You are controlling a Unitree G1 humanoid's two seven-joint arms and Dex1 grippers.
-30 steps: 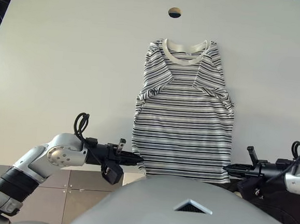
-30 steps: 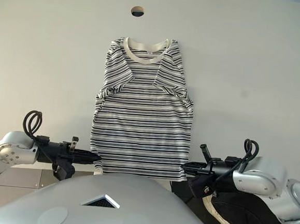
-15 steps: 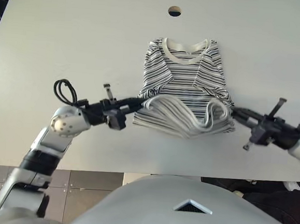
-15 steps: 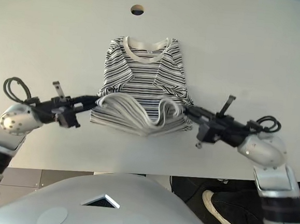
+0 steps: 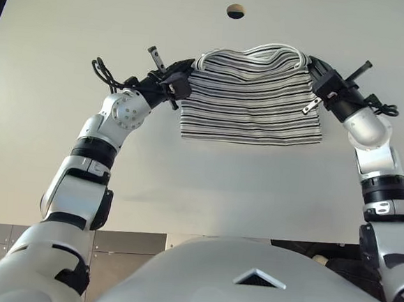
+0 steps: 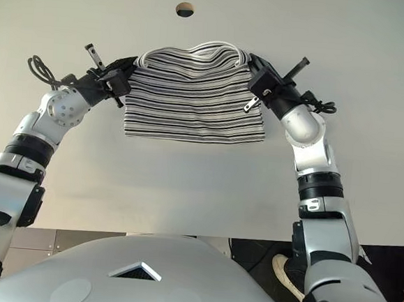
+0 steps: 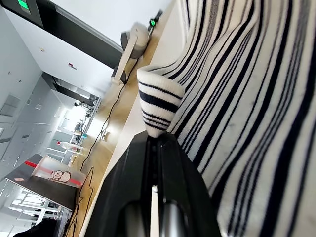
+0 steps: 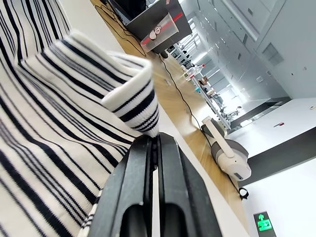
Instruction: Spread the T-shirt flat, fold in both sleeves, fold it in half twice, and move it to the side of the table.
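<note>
The black-and-white striped T-shirt [image 5: 251,102] lies on the white table [image 5: 62,147], doubled over, with its hem edge raised in a loose arch at the far end. My left gripper [image 5: 189,67] is shut on the hem's left corner, and the left wrist view shows the fabric [image 7: 160,111] pinched at its tips. My right gripper [image 5: 309,64] is shut on the hem's right corner, with the cloth [image 8: 131,103] bunched between its fingers. The collar and sleeves are hidden under the folded layer.
A round cable hole [image 5: 234,13] sits in the table just beyond the shirt. Bare table stretches to the left, right and near side of the shirt. The table's near edge [image 5: 181,235] runs close to my body.
Both grippers lifted the hem from the near table edge and carried it over to the far collar end. The shirt went from full length to folded in half.
</note>
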